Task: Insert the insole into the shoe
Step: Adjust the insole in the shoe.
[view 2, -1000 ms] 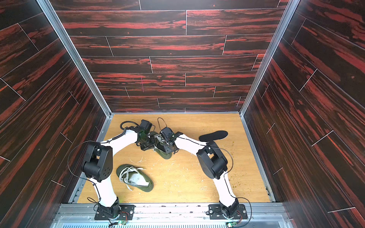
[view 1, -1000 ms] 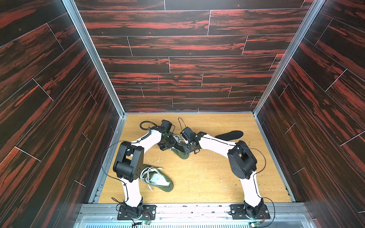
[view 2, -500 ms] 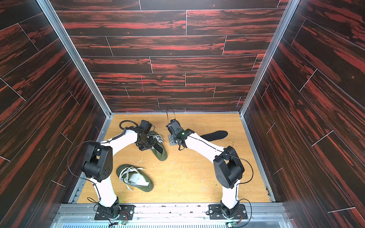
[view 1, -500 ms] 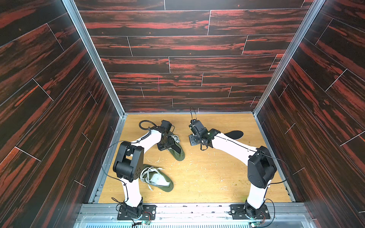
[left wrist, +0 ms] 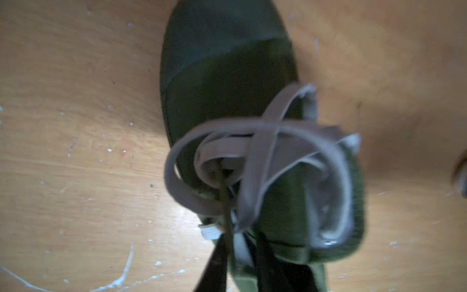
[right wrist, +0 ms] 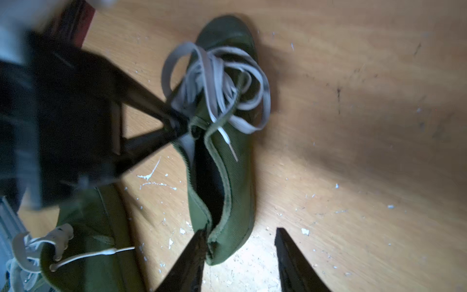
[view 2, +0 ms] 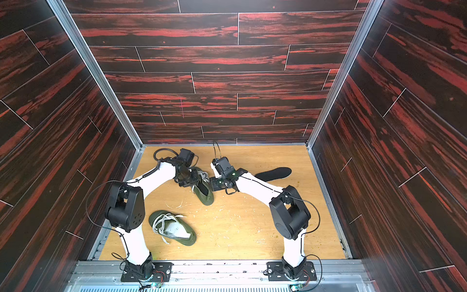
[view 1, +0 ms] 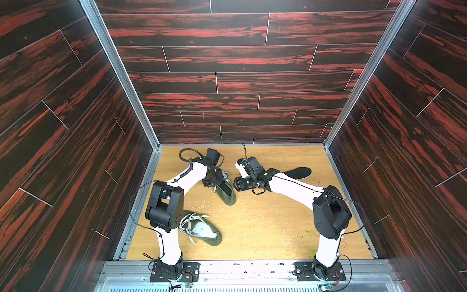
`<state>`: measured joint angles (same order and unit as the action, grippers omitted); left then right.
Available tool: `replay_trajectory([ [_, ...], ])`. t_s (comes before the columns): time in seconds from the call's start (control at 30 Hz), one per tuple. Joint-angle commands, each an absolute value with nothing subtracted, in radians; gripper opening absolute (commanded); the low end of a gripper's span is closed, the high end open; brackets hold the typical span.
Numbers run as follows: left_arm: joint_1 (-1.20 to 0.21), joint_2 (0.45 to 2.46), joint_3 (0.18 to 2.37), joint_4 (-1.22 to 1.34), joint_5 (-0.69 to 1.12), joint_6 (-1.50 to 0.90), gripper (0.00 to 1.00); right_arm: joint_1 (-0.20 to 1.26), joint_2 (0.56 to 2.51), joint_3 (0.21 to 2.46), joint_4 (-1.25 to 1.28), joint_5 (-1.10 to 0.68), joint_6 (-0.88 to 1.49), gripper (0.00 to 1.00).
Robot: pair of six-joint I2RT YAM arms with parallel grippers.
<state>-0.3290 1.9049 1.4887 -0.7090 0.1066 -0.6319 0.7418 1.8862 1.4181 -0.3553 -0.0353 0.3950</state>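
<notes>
A green shoe (view 1: 225,190) (view 2: 204,191) with grey laces lies mid-table; its opening (right wrist: 209,174) looks dark inside. My left gripper (view 1: 215,180) (left wrist: 240,237) is starting to open at the shoe's tongue by the laces, its tips just apart there in the right wrist view (right wrist: 183,126). My right gripper (view 1: 236,186) (right wrist: 242,244) is open at the heel. One of its fingers (right wrist: 198,246) is in the air above the heel's collar and the other stands off over bare wood. A black insole (view 1: 297,172) (view 2: 275,173) lies flat at the back right, behind my right arm.
A second green shoe (view 1: 202,227) (view 2: 174,227) with loose white laces lies near the front left, beside my left arm's elbow (view 1: 164,204). Dark wood-pattern walls enclose the table (view 1: 265,227) on three sides. White scuffs mark the wood.
My right gripper has risen above the shoe with its jaws wider. My left gripper has stayed at the tongue.
</notes>
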Motion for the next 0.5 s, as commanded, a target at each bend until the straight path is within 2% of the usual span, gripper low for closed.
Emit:
replay_trajectory([
  [0.0, -0.327, 1.847, 1.529, -0.789, 0.097, -0.614, 0.43, 0.707, 1.88, 1.382, -0.317, -0.09, 0.432, 0.48],
  [0.23, -0.347, 1.719, 1.476, -0.877, -0.01, -0.686, 0.59, 0.645, 1.837, 1.321, -0.291, -0.116, 0.437, 0.48],
  [0.33, -0.368, 1.649, 1.454, -0.898, -0.094, -0.73, 0.61, 0.637, 1.834, 1.322, -0.297, -0.114, 0.418, 0.48],
  [0.47, -0.41, 1.611, 1.408, -0.885, -0.087, -0.813, 0.61, 0.634, 1.828, 1.318, -0.292, -0.113, 0.407, 0.48],
])
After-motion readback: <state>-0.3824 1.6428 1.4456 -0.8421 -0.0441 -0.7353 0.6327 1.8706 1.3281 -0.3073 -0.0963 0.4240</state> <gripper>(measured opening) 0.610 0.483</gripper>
